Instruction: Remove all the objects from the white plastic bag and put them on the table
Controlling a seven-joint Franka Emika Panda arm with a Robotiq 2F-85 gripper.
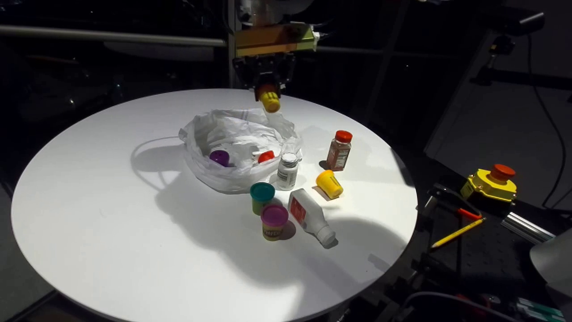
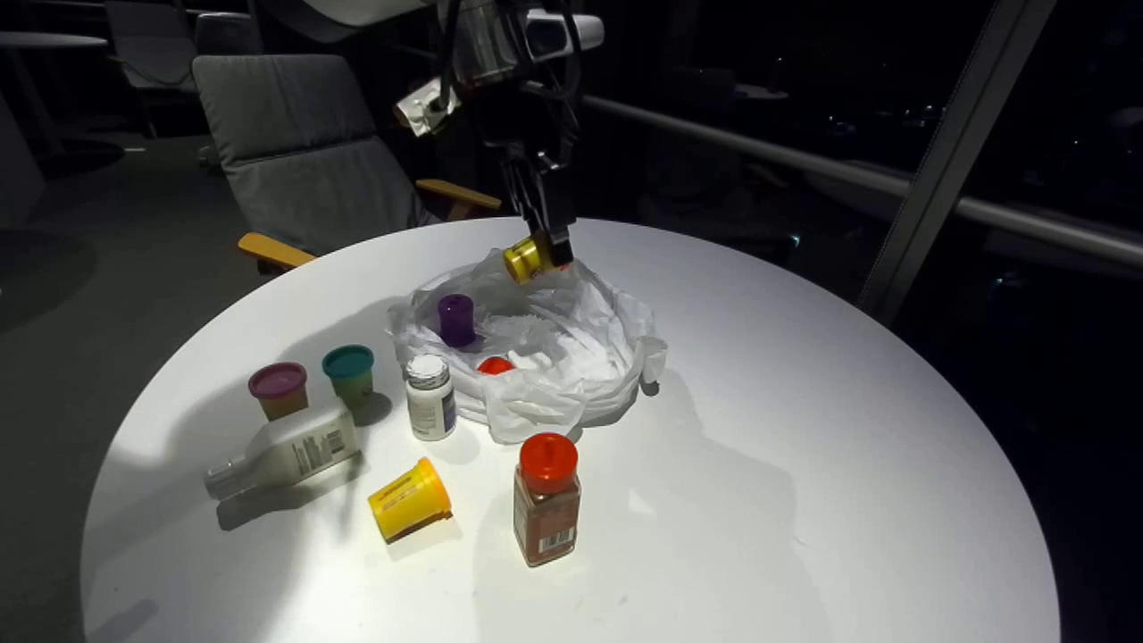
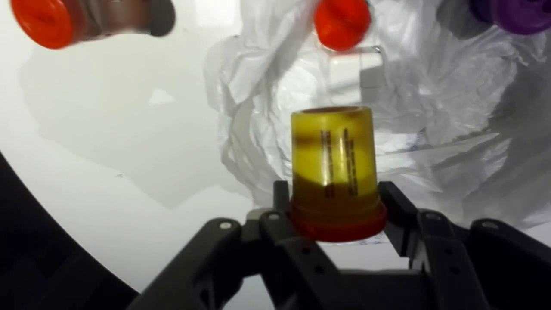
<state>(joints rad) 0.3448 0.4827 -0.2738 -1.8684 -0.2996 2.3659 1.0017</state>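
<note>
Looks like a lab-equipped lounge: in exterior views, shows a padded armchair (image 2: 308, 165), upper left, and an emergency-stop button (image 1: 502, 172), right.

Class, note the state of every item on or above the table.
Hand: gripping
Held yellow tub: tilted, lidded
White plastic bag: open
Purple container: in bag
Red-topped item: in bag
Red-capped jar: upright
Small white bottle: upright, capped
Teal-lidded tub: upright
Pink-lidded tub: upright
Loose yellow tub: lying, lidded
Large white bottle: lying, capped
</note>
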